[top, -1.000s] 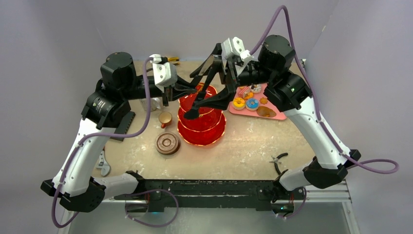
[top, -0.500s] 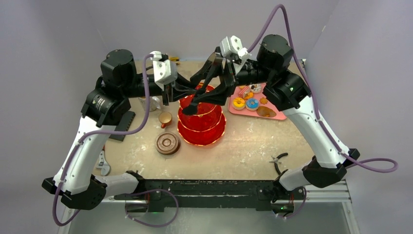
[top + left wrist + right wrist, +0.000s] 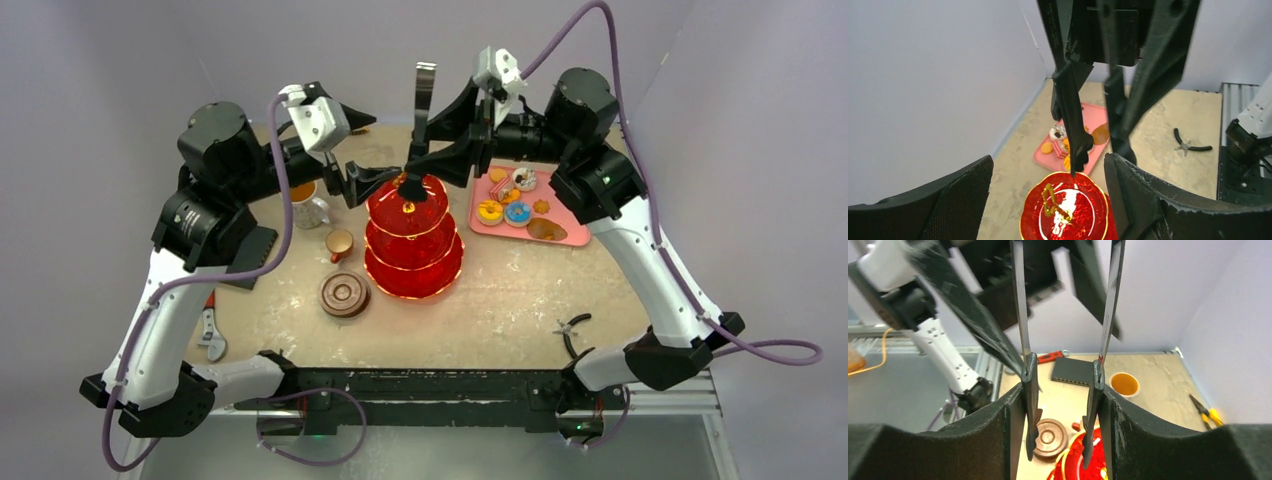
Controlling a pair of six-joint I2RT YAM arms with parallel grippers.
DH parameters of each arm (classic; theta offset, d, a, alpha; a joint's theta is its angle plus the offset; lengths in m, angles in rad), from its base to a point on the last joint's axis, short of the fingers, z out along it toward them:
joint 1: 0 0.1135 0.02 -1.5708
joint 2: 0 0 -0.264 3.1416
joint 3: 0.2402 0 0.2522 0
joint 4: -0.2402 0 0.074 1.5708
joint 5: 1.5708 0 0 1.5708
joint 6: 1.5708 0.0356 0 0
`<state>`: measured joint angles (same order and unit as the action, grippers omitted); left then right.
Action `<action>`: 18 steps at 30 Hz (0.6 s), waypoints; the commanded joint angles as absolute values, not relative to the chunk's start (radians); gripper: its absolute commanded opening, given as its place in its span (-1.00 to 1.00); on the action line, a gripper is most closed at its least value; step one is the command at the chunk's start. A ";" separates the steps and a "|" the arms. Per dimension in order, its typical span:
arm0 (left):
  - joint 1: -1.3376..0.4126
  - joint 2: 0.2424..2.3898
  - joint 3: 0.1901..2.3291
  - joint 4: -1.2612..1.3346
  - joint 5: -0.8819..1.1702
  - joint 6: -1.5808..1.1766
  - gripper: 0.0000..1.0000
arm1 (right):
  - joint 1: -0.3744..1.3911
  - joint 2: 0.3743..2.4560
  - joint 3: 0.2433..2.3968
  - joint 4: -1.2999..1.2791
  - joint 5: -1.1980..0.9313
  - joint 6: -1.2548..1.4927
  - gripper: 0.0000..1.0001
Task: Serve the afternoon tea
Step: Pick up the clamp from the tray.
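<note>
The red three-tier stand (image 3: 412,240) with its gold handle (image 3: 1054,202) stands mid-table. Black tongs (image 3: 420,110) point upright, tips just over the top tier (image 3: 1083,215). My right gripper (image 3: 450,160) is partly closed on the tongs, one arm against each finger (image 3: 1020,315). Just left of the stand's top, my left gripper (image 3: 362,182) is open and holds nothing. The white mug of amber tea (image 3: 305,200) stands at the back left. A small brown cup (image 3: 340,244) and its saucer (image 3: 345,295) sit left of the stand. Colourful pastries (image 3: 515,205) lie on the pink tray (image 3: 570,238).
Black pliers (image 3: 572,330) lie near the front right edge. A wrench (image 3: 213,340) lies at the front left, and a black block (image 3: 250,255) sits under the left arm. Yellow-handled pliers (image 3: 1205,412) lie by the back wall.
My left gripper opened, let go of the tongs and drew back to the left. My right gripper closed on the tongs and swung them upright.
</note>
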<state>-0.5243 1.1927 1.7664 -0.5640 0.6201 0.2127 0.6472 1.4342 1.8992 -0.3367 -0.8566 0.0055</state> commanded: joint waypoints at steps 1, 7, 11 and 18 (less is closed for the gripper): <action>-0.529 1.153 1.789 -0.502 0.509 0.217 0.61 | 0.562 1.390 1.836 -0.176 -0.814 0.129 0.07; -0.529 1.157 1.771 -0.404 0.485 0.202 0.59 | 0.554 1.384 1.804 -0.141 -0.756 0.141 0.03; -0.529 1.219 1.788 -0.242 0.301 0.164 0.39 | 0.555 1.370 1.780 -0.111 -0.775 0.145 0.05; -0.534 1.385 1.943 -0.230 0.302 0.146 0.34 | 0.555 1.356 1.745 -0.062 -0.816 0.165 0.07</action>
